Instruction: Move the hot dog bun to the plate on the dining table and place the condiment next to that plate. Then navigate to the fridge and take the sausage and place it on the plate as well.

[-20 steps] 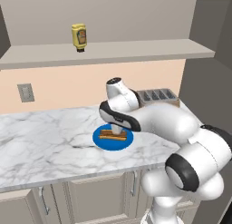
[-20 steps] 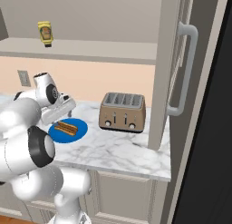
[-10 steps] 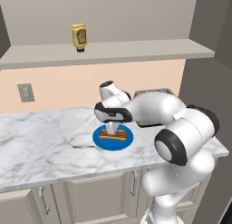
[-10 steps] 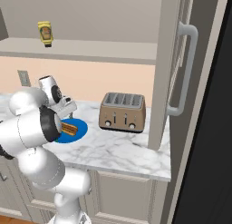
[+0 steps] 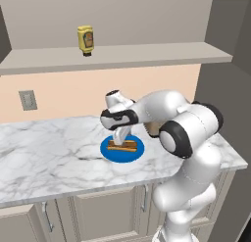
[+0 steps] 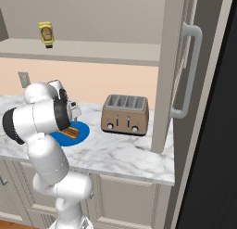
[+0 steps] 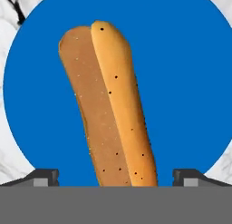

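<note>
Where it hung higher 1 second ago, end effector [image 7: 116,175] now wide open astride hot dog bun [image 7: 108,105], empty.

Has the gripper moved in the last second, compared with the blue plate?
Yes. The gripper has come down toward the blue plate; a second ago it stood higher over the plate's far edge. Now it hangs open just above the hot dog bun.

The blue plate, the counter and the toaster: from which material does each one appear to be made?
Blue plate: probably glazed ceramic or plastic; flat, uniform bright blue, no texture.
Counter: looks like polished marble; white with grey veins.
Toaster: apparently brushed metal; dull bronze-brown sheen with darker slots on top.
</note>
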Robot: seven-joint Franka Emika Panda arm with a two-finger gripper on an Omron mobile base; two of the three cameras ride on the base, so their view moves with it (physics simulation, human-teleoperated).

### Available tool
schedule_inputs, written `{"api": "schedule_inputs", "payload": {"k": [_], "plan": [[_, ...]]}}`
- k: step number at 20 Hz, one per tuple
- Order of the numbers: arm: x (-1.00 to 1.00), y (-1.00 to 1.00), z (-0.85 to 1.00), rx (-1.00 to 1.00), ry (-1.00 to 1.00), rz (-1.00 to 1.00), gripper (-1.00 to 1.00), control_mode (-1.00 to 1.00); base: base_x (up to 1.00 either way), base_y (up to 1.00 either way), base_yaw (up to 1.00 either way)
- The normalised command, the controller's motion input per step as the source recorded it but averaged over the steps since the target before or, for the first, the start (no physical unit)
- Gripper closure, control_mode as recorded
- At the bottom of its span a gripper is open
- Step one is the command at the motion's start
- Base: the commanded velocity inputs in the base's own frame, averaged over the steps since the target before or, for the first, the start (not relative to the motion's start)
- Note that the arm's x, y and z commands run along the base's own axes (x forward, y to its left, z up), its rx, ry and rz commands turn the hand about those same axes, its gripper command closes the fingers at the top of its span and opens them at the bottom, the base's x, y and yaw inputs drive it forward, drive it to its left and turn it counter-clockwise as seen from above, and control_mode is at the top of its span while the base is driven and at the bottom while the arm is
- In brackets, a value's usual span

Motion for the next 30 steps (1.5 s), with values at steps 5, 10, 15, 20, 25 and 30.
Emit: {"api": "schedule_inputs", "payload": {"k": [5,10,15,20,25,30], "plan": [[-0.02,0.03,-0.22,-0.03,0.00,0.03,-1.00,-1.00,0.00,0.00,0.00],[0.00,0.03,-0.29,-0.03,0.00,0.05,-1.00,-1.00,0.00,0.00,0.00],[0.00,0.02,-0.29,-0.01,0.00,0.07,-1.00,-1.00,0.00,0.00,0.00],[0.08,0.03,-0.24,0.00,0.00,0.07,-1.00,-1.00,0.00,0.00,0.00],[0.08,0.04,-0.24,0.00,-0.01,0.07,-1.00,-1.00,0.00,0.00,0.00],[0.01,0.01,-0.26,0.00,0.00,0.07,1.00,-1.00,0.00,0.00,0.00]]}}
